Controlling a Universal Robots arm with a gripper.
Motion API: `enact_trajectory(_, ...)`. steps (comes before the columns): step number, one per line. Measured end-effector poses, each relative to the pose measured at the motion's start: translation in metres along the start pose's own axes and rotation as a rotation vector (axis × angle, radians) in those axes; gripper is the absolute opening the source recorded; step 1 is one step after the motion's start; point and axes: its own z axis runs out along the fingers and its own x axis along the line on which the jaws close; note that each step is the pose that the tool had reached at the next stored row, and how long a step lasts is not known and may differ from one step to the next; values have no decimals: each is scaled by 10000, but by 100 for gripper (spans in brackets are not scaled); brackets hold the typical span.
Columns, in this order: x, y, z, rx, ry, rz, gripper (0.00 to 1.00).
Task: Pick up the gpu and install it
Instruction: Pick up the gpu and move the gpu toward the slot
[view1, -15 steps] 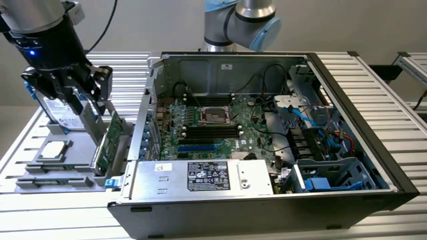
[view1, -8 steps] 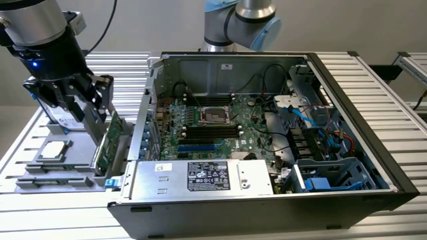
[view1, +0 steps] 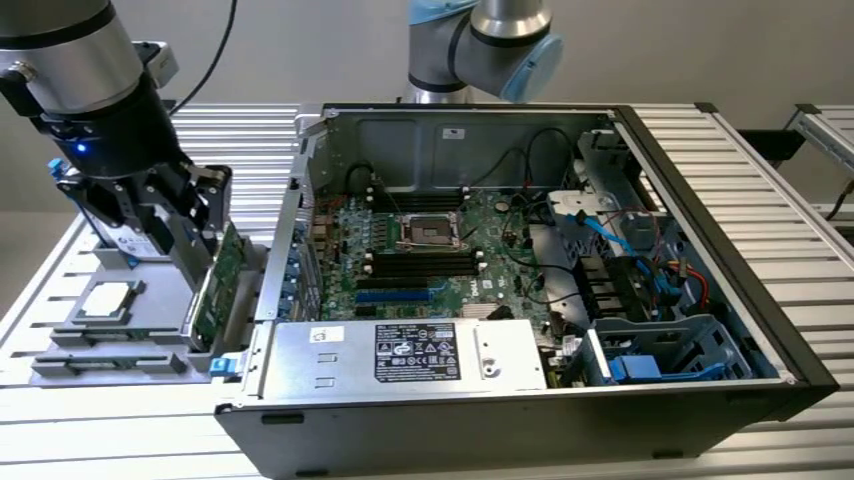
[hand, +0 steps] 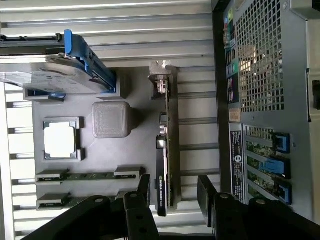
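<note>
The gpu (view1: 218, 283) stands on its long edge in the grey fixture tray (view1: 80, 345) at the exterior view's left, green board face showing. In the wrist view the gpu (hand: 168, 145) appears edge-on, with its silver bracket (hand: 161, 75) at the far end. My gripper (view1: 160, 235) hangs over the tray, just above the card. My gripper (hand: 175, 192) is open and its black fingers (hand: 144, 187) stand on either side of the card's near end, with a gap left on one side. Nothing is held.
The tray also holds a silver hard drive with blue rails (hand: 65, 75), a CPU (hand: 60, 140), a grey block (hand: 111, 119) and two memory sticks (hand: 87, 176). The open computer case (view1: 534, 420) with its green motherboard (view1: 427, 250) lies right beside the tray.
</note>
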Motion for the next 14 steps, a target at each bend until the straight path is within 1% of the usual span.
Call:
enact_trajectory(10, 18, -10, 180, -1, 8, -144, 51)
enact_trajectory(14, 38, -11, 254, -5, 13, -286, 51)
